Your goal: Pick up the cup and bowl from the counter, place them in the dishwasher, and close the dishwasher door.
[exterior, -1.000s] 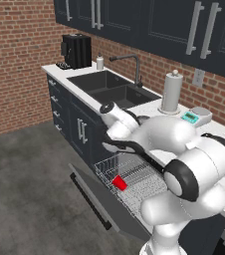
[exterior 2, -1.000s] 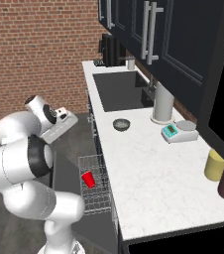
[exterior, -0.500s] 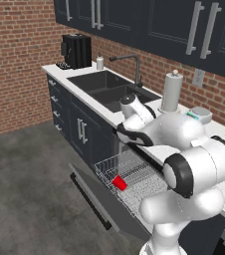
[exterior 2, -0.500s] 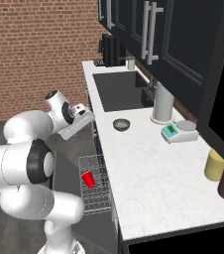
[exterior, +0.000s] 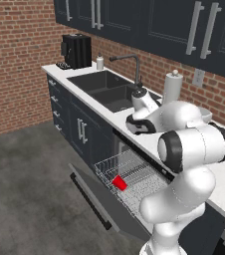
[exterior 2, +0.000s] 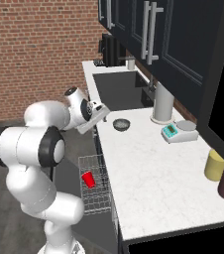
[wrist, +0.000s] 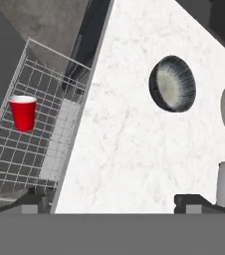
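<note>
Your fingers (wrist: 113, 203) stood spread wide and empty, up over the white desk (wrist: 129, 149), with the bowl (wrist: 172, 83) ahead of them and nothing between. The bowl sat upright on open stone, well apart from the desk edge. It looked like thin, stiff metal, light and probably slick, so you'd have wanted one finger inside the rim and one outside, pinching the wall, not the rounded belly. The scale (exterior 2: 178, 131) and the paper-towel roll (exterior 2: 162, 102) stood beyond it toward the wall, leaving you free room on the near side. The cup (wrist: 23, 112) was already in the wire rack (wrist: 35, 149) of the dishwasher, pulled out below the desk edge. The dishwasher door (exterior: 99, 201) lay folded down. Plenty of rack stayed bare beside the cup, but its raised wire sides needed clearing.
</note>
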Motion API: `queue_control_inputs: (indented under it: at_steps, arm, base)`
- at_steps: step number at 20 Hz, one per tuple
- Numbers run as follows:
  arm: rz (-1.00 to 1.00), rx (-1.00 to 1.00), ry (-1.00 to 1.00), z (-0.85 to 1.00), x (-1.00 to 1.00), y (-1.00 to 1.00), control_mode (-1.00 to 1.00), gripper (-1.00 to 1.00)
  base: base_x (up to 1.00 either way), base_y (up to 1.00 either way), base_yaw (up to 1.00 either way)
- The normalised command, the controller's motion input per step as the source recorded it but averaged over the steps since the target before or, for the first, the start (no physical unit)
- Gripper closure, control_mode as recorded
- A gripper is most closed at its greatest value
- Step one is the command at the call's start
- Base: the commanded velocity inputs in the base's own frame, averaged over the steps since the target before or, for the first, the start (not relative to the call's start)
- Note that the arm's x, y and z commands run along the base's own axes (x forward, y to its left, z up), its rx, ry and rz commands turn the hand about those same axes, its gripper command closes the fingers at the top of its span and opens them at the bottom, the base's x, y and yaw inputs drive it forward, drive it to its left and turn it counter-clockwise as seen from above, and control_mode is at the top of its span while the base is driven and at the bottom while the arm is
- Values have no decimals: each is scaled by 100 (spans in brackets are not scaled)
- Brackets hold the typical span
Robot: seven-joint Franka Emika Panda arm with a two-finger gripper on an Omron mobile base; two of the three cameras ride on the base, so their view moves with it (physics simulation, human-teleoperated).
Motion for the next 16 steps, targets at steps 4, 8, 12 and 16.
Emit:
queue_control_inputs:
  at_steps: [4,8,12,16]
  arm:
    - [0,0,0,-17,69,-12,-100,-100]
    - [0,0,0,-18,61,-7,-100,-100]
    - [0,0,0,-36,56,-7,-100,-100]
    - [0,0,-3,-45,42,-9,-100,-100]
  base:
    - [0,0,0]
    - [0,0,0]
    - [0,0,0]
    - [0,0,0]
